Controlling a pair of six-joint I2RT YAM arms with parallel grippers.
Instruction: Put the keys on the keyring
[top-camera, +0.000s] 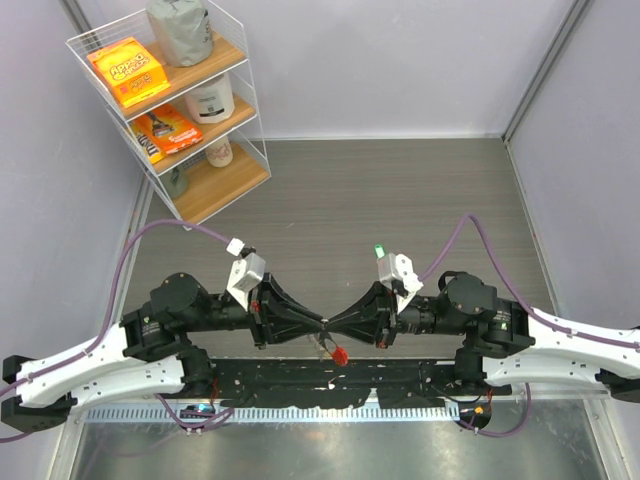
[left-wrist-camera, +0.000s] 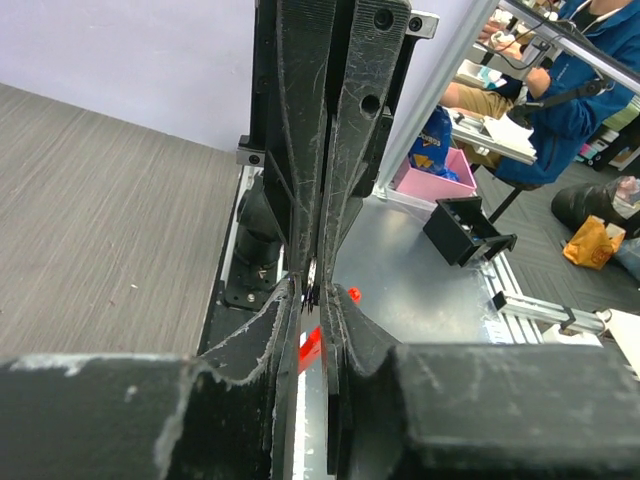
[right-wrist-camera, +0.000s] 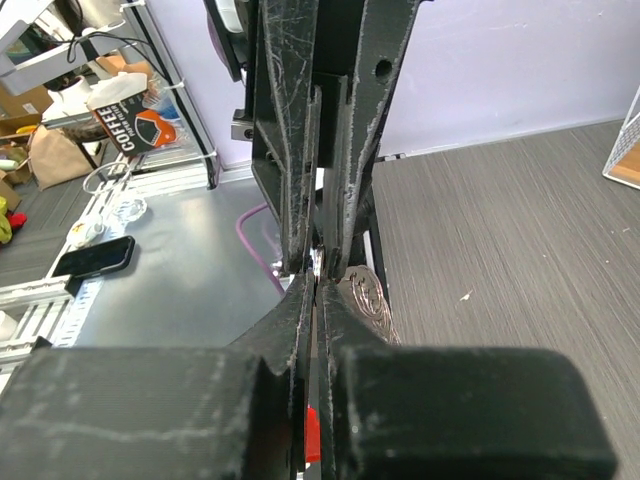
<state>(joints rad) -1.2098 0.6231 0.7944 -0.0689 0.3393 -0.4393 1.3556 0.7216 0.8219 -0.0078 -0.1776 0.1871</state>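
My left gripper and right gripper meet tip to tip above the table's near edge. The right is shut and the left is closing on a thin silvery metal piece of the keyring, which also shows in the right wrist view. The keyring's red loop hangs just below the tips, with silvery chain beside it. The red loop shows between the left fingers and under the right fingers. Chain coils hang beside the right fingertips. The yellow-headed and green-headed keys are hidden or out of view.
A white wire shelf with boxes, a bag and jars stands at the back left. The black base rail and a metal plate run along the near edge. Purple cables arc off both wrists.
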